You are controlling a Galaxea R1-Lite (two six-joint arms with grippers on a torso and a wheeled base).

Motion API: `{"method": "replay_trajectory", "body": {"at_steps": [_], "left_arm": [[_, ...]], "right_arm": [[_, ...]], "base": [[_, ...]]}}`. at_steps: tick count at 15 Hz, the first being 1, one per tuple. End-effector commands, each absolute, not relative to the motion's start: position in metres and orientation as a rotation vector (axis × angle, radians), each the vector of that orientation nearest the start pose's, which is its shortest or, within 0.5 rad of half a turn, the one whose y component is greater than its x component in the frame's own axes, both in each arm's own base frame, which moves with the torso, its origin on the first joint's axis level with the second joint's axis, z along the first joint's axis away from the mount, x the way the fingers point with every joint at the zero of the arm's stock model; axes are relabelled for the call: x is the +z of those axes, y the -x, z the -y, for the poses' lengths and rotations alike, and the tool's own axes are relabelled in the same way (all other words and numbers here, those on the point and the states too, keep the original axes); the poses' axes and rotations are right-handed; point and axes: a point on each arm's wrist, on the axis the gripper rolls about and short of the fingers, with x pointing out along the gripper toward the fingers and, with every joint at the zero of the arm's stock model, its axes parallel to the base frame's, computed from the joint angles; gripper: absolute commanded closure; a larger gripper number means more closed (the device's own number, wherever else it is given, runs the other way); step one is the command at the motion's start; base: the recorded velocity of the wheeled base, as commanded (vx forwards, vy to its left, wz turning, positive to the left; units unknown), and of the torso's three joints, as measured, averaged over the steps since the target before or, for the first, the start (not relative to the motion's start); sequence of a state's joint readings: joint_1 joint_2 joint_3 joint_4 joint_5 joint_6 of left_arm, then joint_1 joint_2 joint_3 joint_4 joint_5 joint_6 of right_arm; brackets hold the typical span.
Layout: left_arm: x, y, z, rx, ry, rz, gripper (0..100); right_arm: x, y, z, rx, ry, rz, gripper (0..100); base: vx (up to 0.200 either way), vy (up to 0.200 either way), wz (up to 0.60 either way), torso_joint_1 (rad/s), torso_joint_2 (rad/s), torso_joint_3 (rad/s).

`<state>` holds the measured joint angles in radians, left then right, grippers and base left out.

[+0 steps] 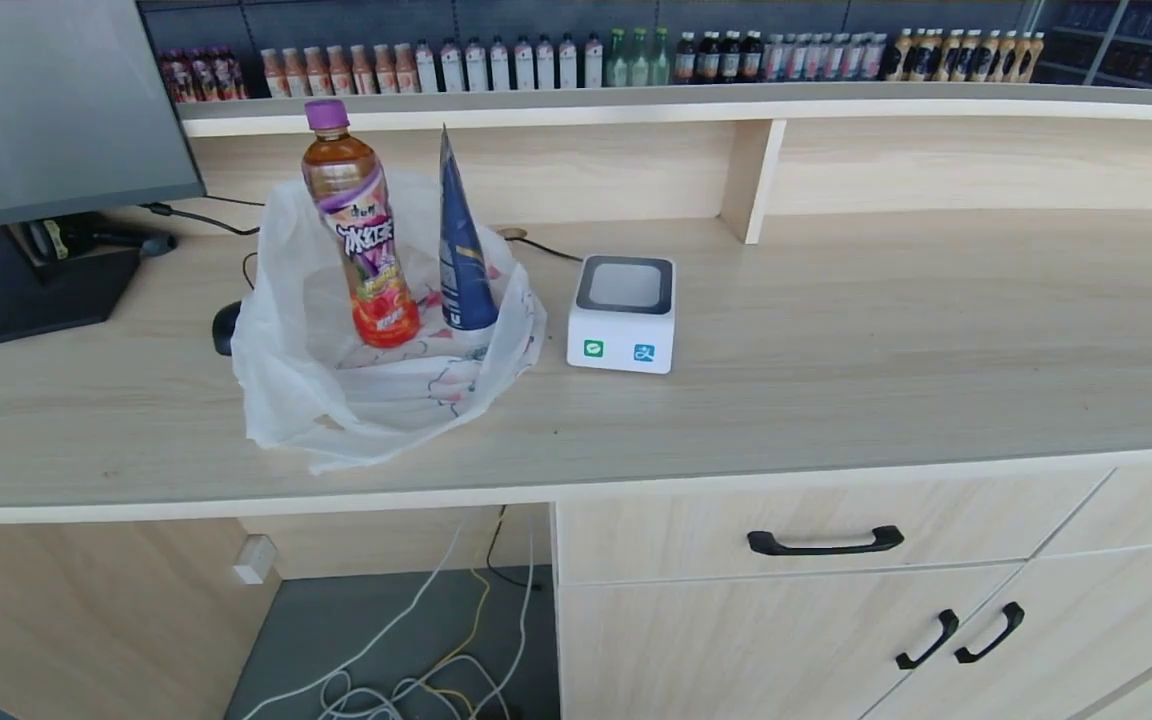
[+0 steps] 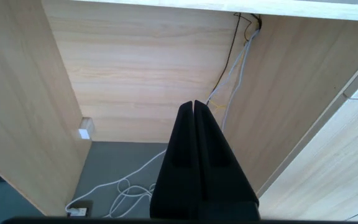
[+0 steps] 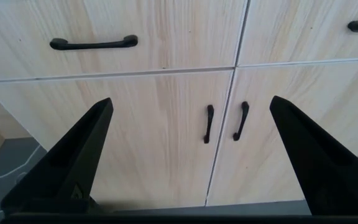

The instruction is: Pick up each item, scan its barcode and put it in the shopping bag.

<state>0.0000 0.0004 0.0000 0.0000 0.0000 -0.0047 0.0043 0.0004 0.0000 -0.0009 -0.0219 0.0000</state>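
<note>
A white plastic shopping bag lies open on the wooden counter. Standing upright in it are a tea bottle with a purple cap and a tall blue pointed packet. Just right of the bag sits the white box-shaped scanner with a dark-framed top window. My left gripper is shut with nothing in it, below the counter facing the open knee space. My right gripper is open and empty, in front of the cabinet doors.
A monitor on a black stand fills the counter's back left, with a black mouse behind the bag. A wooden divider rises at the back. Drawers with black handles lie below; loose cables cover the floor.
</note>
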Motion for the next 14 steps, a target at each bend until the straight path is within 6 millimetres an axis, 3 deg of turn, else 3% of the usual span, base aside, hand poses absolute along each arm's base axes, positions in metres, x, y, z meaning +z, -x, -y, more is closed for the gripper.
{"method": "replay_trajectory", "body": {"at_steps": [1,14], "left_arm": [[0.0755,0.0228,0.0,0.0,0.005,0.0,100],[0.0755,0.0228,0.0,0.0,0.006,0.0,100]], "right_arm": [[0.0757,0.0226,0.0006,-0.018,0.0,-0.002,0],[0.0757,0.0226,0.0006,-0.017,0.0,-0.002,0]], "base": [[0.0,0.0,0.0,0.0,0.0,0.0],[0.0,0.0,0.0,0.0,0.0,0.0]]}}
